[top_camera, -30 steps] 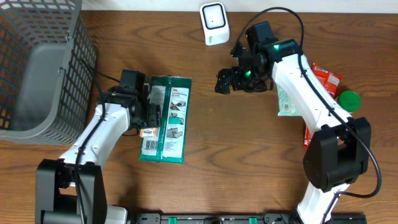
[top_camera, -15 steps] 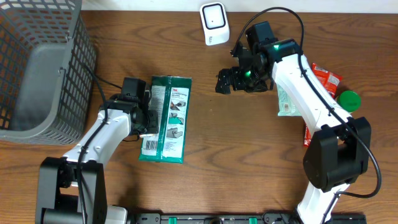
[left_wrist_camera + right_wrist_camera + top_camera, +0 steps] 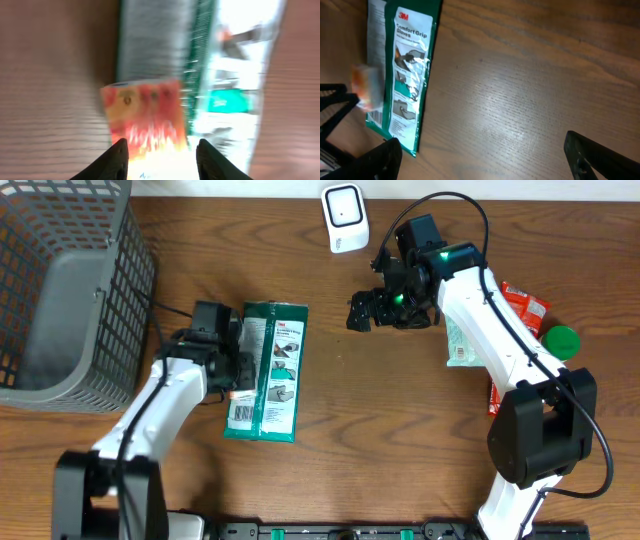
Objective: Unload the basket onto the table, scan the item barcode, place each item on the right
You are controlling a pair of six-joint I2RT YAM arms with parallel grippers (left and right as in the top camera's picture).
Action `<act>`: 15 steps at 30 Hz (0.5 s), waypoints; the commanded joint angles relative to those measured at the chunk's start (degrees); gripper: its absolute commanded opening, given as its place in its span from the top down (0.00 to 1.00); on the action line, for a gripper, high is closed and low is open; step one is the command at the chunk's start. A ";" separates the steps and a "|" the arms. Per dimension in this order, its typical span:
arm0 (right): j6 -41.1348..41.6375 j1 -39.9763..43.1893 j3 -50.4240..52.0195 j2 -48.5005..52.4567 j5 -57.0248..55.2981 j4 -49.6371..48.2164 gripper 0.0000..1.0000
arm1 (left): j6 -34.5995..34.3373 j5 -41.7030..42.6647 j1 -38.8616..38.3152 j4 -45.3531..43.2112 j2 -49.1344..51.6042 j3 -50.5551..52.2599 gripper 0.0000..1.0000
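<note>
Left fingers [image 3: 162,157]: part-way shut, one tip on each side of a small orange packet [image 3: 145,115]. The wrist view is blurred, so I can't tell whether I'm actually clamping it or only straddling it.

In the wrist view the packet runs from between my tips toward 12. Its long axis lies along my approach, so I span the short width. That's the right way round for a pinch.

From overhead, the packet sits at the 9 o'clock edge of the green glove pack [image 3: 275,370], about mid-length. It's touching the pack or overlapping its edge, I can't tell which. The pack lies flat on the bench [image 3: 380,410] with its long axis 12–6, tilted slightly.

The scanner [image 3: 345,218] is at about 1 o'clock from the packet, well apart, at the far bench edge. The basket [image 3: 60,290] is at 10 o'clock.

Right fingers [image 3: 490,160]: spread wide, holding nothing, hovering over bare bench at 3 o'clock of the pack. They're nearer the scanner than my left fingers are, but well apart from the packet.

My call: the left arm is the one on the packet, so the lift and the carry toward 1 o'clock are its job. No barcode shows on the packet's top face, so it probably needs turning before the scanner can read it.

Risk: the pack's edge gets dragged up with the packet.
</note>
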State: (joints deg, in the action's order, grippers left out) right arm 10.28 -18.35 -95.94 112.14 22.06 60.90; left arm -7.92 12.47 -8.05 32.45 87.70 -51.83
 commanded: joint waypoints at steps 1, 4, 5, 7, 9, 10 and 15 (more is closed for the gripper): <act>0.42 1.57 0.09 0.39 -0.09 0.70 0.01 | -3.26 9.99 -1.97 -0.13 -2.82 -1.90 0.56; 0.39 2.86 0.09 0.39 -0.15 1.75 0.01 | -3.34 10.21 -5.35 -0.50 -2.34 -1.64 0.56; 0.37 3.23 0.09 0.39 -0.17 2.03 0.01 | -3.37 9.94 -6.38 -0.70 -2.12 -1.60 0.56; 0.37 4.26 0.11 0.39 -0.17 2.82 0.01 | -3.37 -3.80 -10.34 -1.38 -1.60 -1.60 0.47; 0.37 4.44 0.17 0.39 -0.20 2.82 0.01 | -3.34 -9.99 -10.95 -2.14 -1.66 -1.75 0.44; 0.37 4.46 0.26 0.39 -0.22 2.73 0.01 | -3.50 -11.52 -10.82 -2.19 -1.68 -2.01 0.44; 0.37 4.39 1.70 0.39 -0.20 1.16 0.01 | -7.85 -11.37 -6.49 -2.14 -1.68 -3.54 0.44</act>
State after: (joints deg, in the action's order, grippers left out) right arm 10.28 -14.11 -95.61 112.14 21.98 62.74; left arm -12.27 5.08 -17.74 30.41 85.49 -52.99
